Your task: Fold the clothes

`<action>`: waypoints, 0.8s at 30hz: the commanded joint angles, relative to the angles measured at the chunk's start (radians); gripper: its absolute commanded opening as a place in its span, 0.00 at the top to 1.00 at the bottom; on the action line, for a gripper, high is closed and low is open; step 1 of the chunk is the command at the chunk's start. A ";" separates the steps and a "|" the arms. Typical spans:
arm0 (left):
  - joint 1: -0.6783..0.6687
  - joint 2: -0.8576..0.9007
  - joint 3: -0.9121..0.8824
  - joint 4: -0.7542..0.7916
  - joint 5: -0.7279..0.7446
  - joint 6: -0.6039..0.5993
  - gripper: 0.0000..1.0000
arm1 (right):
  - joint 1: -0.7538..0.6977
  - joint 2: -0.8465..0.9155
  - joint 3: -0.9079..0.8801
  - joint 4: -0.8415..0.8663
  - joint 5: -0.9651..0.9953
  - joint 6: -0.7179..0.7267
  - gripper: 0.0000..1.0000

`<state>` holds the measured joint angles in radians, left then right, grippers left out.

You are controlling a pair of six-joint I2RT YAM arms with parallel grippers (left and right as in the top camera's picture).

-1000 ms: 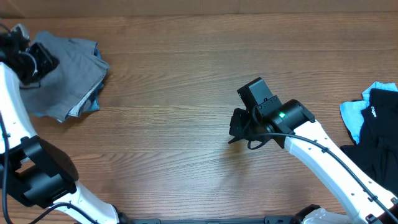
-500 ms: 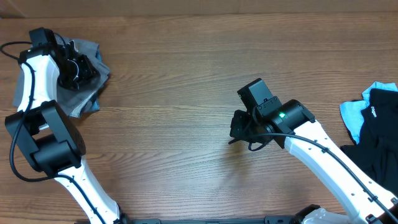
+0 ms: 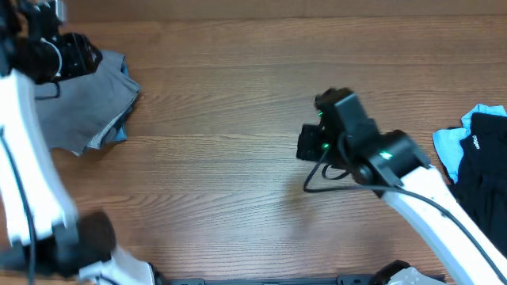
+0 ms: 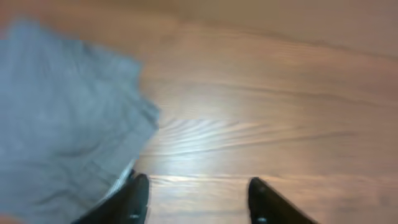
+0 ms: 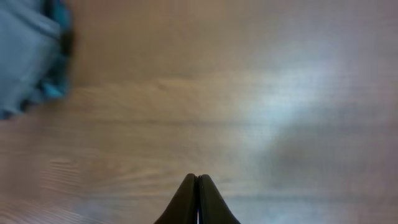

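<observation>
The grey shorts (image 3: 83, 107) lie folded in a small pile at the far left of the table. They fill the left of the left wrist view (image 4: 62, 124) and show blurred at the top left of the right wrist view (image 5: 25, 50). My left gripper (image 3: 75, 55) hovers over the pile's far edge, blurred by motion. In its own view the jaws (image 4: 198, 200) are open and empty, the left finger at the fabric's edge. My right gripper (image 3: 307, 144) is shut and empty over bare wood mid-table, with its closed fingertips (image 5: 198, 196) in its own view.
A blue garment edge (image 3: 119, 133) sticks out from under the grey pile. It also shows in the right wrist view (image 5: 57, 87). Black and light-blue garments (image 3: 475, 158) lie at the right edge. The wooden table (image 3: 222, 190) stretches between the arms.
My left arm has swung fast, its gripper lifting off the grey pile toward the far edge. My right arm has shifted up and slightly toward the far edge, still shut.
</observation>
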<state>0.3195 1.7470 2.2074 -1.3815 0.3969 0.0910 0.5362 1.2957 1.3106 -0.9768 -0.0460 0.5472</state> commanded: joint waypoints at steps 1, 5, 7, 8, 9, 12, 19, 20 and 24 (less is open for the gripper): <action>-0.069 -0.152 0.023 -0.072 0.040 0.100 0.35 | -0.008 -0.085 0.122 0.006 0.038 -0.121 0.94; -0.148 -0.282 0.023 -0.179 0.012 0.100 0.00 | -0.008 -0.153 0.226 0.007 0.039 -0.137 0.70; -0.177 -0.320 0.023 -0.235 -0.016 0.099 0.00 | -0.008 -0.184 0.254 0.008 0.038 -0.137 0.61; -0.185 -0.334 0.023 -0.264 -0.025 0.097 0.00 | -0.008 -0.199 0.261 0.010 0.038 -0.137 0.56; -0.190 -0.345 0.023 -0.294 -0.033 0.096 0.00 | -0.008 -0.214 0.262 0.014 0.038 -0.137 0.47; -0.189 -0.382 -0.011 -0.308 -0.068 0.038 0.00 | -0.008 -0.256 0.262 0.008 0.038 -0.136 0.01; -0.189 -0.387 -0.033 -0.308 -0.068 0.036 0.00 | -0.008 -0.272 0.262 -0.019 0.037 -0.136 0.00; -0.189 -0.383 -0.033 -0.308 -0.068 0.036 0.00 | -0.008 -0.272 0.262 -0.026 0.037 -0.136 0.00; -0.189 -0.374 -0.033 -0.308 -0.068 0.036 0.00 | -0.008 -0.261 0.262 -0.040 0.034 -0.135 0.00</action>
<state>0.1322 1.3636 2.1777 -1.6882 0.3393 0.1455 0.5308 1.0317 1.5578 -1.0145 -0.0185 0.4179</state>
